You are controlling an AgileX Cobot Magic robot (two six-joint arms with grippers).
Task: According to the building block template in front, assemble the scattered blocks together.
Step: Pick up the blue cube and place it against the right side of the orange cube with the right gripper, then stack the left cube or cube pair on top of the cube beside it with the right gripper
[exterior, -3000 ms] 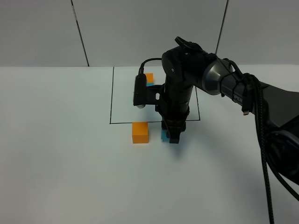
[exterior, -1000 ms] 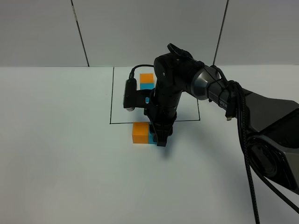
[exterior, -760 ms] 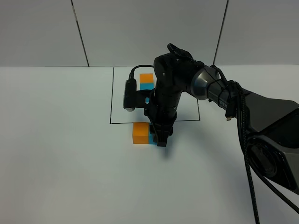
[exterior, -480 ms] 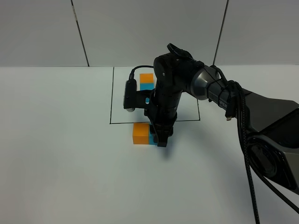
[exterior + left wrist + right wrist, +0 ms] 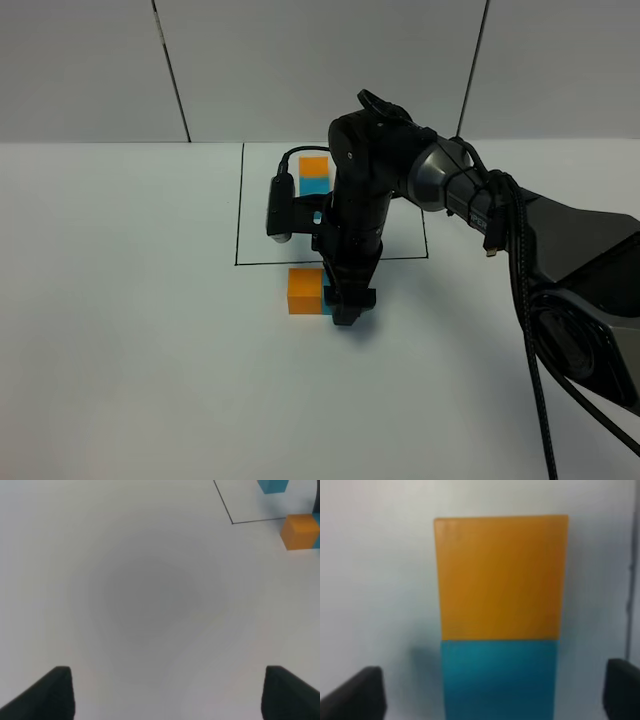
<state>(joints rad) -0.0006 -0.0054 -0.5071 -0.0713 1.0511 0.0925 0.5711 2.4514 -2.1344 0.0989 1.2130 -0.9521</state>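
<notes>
Our right jaws have opened, freeing the teal block (image 5: 500,680) against the orange block (image 5: 500,577); left jaws open, empty; we should lift away next.

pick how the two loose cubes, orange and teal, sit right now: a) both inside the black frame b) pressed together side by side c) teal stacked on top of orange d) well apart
b: the right wrist view shows the orange cube and the teal cube meeting along one edge with no gap, and the high view puts the pair just outside the black-lined frame.
</notes>
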